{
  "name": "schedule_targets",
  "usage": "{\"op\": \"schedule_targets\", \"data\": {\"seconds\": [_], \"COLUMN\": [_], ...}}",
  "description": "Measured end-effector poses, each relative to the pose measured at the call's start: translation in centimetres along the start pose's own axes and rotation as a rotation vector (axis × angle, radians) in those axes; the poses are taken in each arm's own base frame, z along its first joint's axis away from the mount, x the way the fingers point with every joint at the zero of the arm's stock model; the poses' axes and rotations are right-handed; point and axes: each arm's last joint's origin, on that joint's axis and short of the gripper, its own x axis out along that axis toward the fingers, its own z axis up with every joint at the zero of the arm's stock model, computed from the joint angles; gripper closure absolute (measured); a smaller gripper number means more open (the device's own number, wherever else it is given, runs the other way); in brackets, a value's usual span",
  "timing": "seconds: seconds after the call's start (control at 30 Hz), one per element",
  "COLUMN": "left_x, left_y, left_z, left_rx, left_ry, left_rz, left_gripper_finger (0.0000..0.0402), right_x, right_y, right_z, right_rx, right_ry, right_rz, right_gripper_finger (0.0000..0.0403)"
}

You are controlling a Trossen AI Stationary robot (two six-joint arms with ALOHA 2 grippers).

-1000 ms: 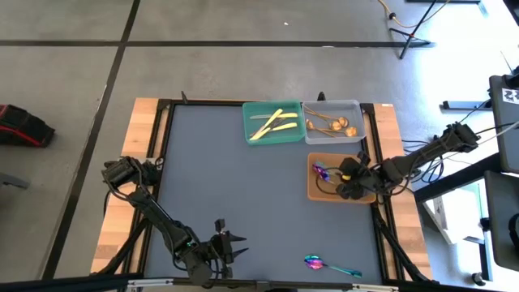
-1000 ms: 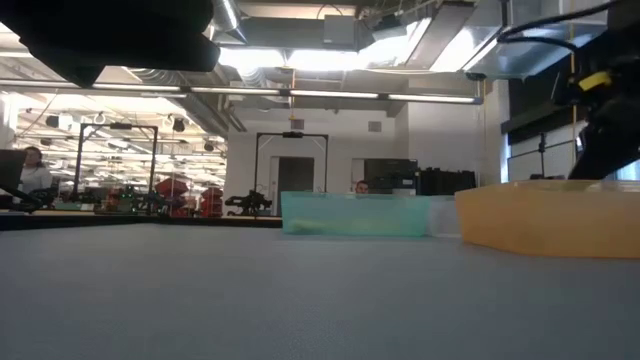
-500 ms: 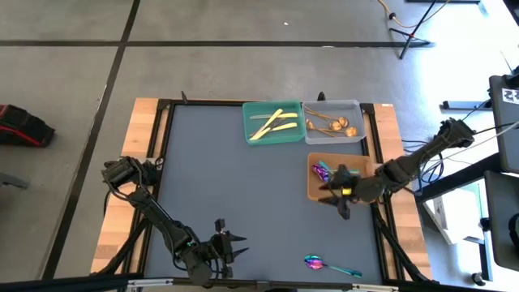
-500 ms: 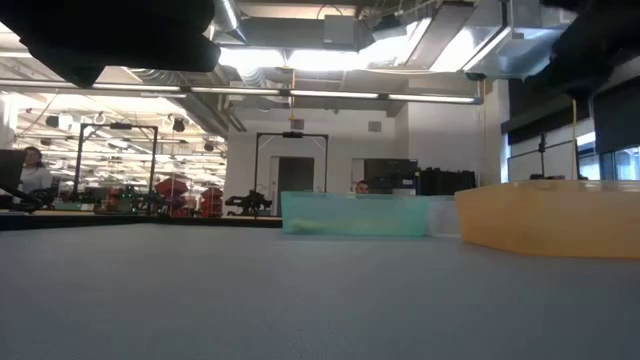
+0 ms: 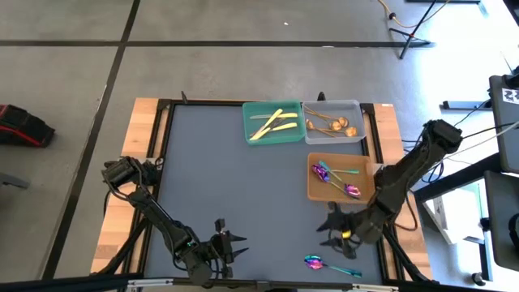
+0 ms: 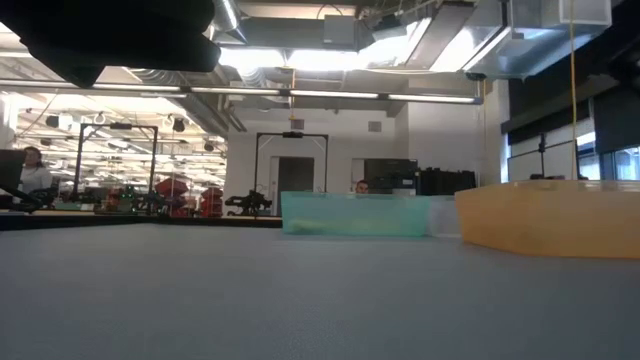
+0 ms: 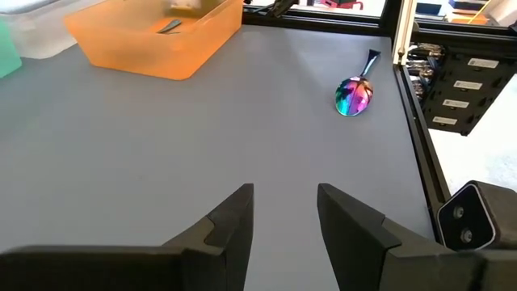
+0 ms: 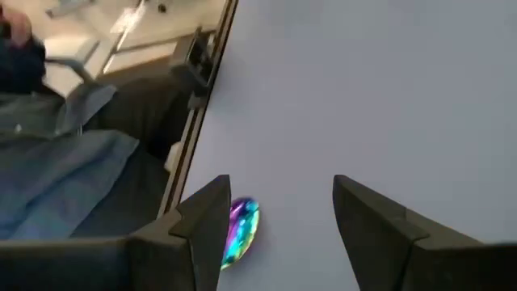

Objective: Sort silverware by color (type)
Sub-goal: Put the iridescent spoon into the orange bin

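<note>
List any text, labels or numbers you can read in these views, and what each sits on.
No text can be read in any view.
Rack units beside the table carry white label strips, too small to read.
A white tag on equipment at the right edge of the high view bears dark marks, too blurred to read.
The trays, the silverware and both grippers show no markings.

A dark grey table top (image 5: 243,195) with wooden side edges fills the centre of the overhead frame. Along its upper right sit a green tray (image 5: 273,139) and a grey tray (image 5: 358,107) touching side by side, an orange tray (image 5: 313,191) just below them
</note>
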Motion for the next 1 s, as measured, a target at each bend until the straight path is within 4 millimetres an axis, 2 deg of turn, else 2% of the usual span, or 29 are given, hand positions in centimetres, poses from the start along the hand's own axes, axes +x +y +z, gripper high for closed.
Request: {"op": "schedule_targets", "data": {"seconds": [0.4,0.77,1.0], "left_x": [0.0,0.0,0.1], "left_y": [0.0,0.0,0.1], "left_z": [0.0,0.0,0.0], "left_rx": [-0.031,-0.037,-0.045], "left_ry": [0.000,0.000,0.000], "left_rz": [0.000,0.000,0.003], "left_gripper_finger": [0.0269,0.0269,0.0269], "right_x": [1.9,4.6,5.6], "right_y": [5.0,5.9,6.4], "right_z": [-0.8,-6.0,-7.5], "right_rx": [-0.040,0.018,0.001], "right_ry": [0.077,0.243,0.210], "right_rz": [0.009,-0.061,-0.078], "right_gripper_finger": [0.0196,0.0196,0.0196]}}
